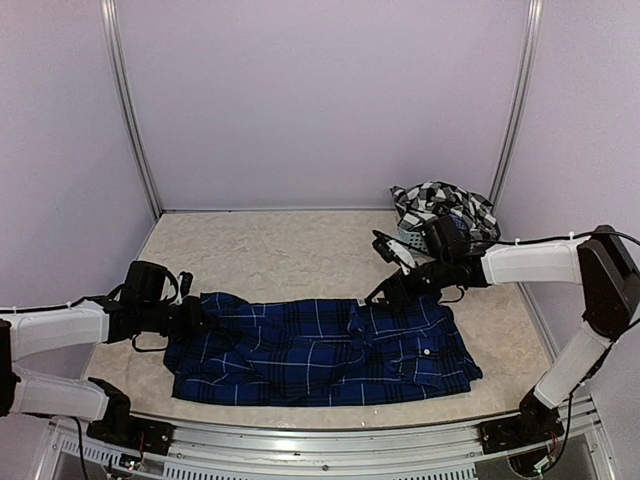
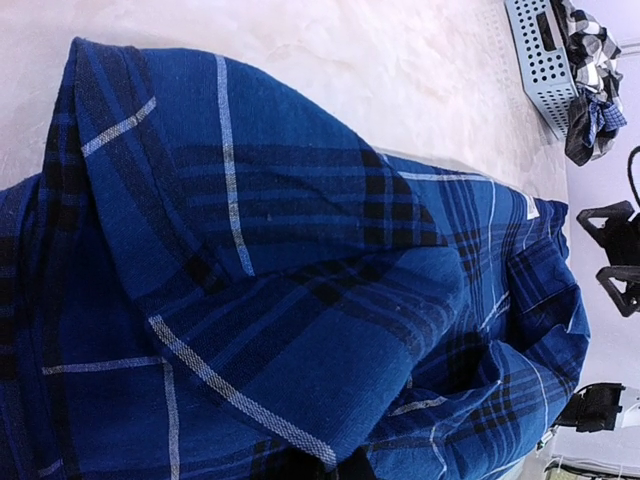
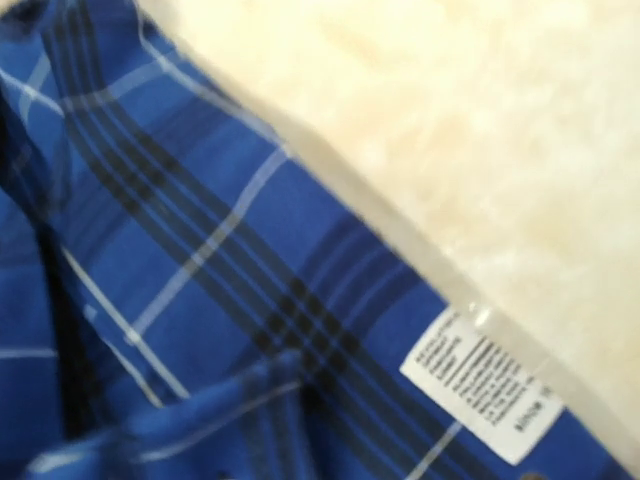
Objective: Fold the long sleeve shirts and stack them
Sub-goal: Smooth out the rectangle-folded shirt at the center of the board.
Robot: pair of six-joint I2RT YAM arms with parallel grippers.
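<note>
The navy blue long sleeve shirt (image 1: 320, 352) with thin white lines lies spread lengthwise across the near half of the table. My left gripper (image 1: 196, 316) is shut on the shirt's bunched left end. In the left wrist view a raised fold of the shirt (image 2: 270, 270) fills the frame and hides the fingers. My right gripper (image 1: 384, 271) hangs open just over the shirt's far edge, with its lower finger near the cloth. It also shows open in the left wrist view, the right gripper (image 2: 612, 258). The right wrist view shows blue cloth (image 3: 200, 250) and a white care label (image 3: 482, 385). The black-and-white checked shirt (image 1: 446, 205) is heaped at the back right.
A small grey-blue mesh basket (image 1: 412, 237) stands at the back right under the checked shirt, and the basket (image 2: 543, 62) also shows in the left wrist view. Purple walls and metal posts (image 1: 130, 110) close in the beige table (image 1: 270, 250). A metal rail runs along the near edge.
</note>
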